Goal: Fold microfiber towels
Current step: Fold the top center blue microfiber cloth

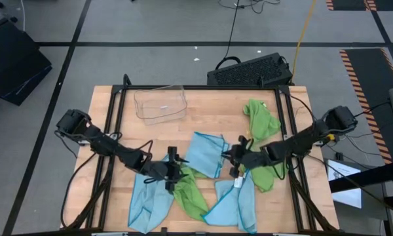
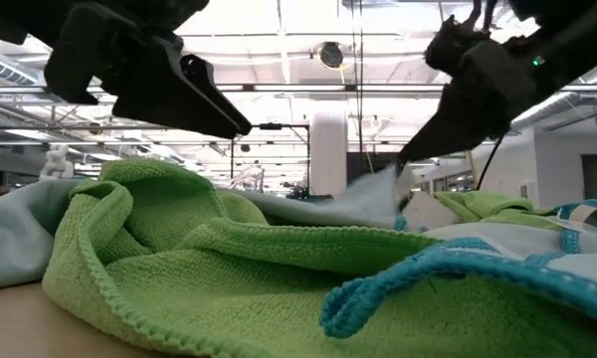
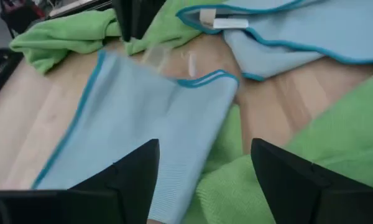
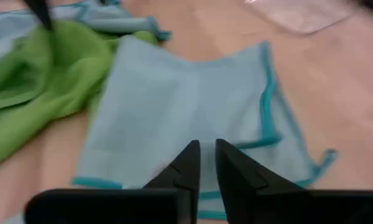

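High view: a folded light blue towel (image 1: 206,154) lies mid-table, long axis toward the far edge, between the partly open left gripper (image 1: 172,169) and the nearly closed, empty right gripper (image 1: 234,157); the clear tray (image 1: 160,103) sits empty.

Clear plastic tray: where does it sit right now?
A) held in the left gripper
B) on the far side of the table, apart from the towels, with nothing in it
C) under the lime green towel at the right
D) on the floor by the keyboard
B: in the high view the clear plastic tray stands on bare wood at the table's far side, nothing inside, apart from the light blue towel, and neither gripper is near it.
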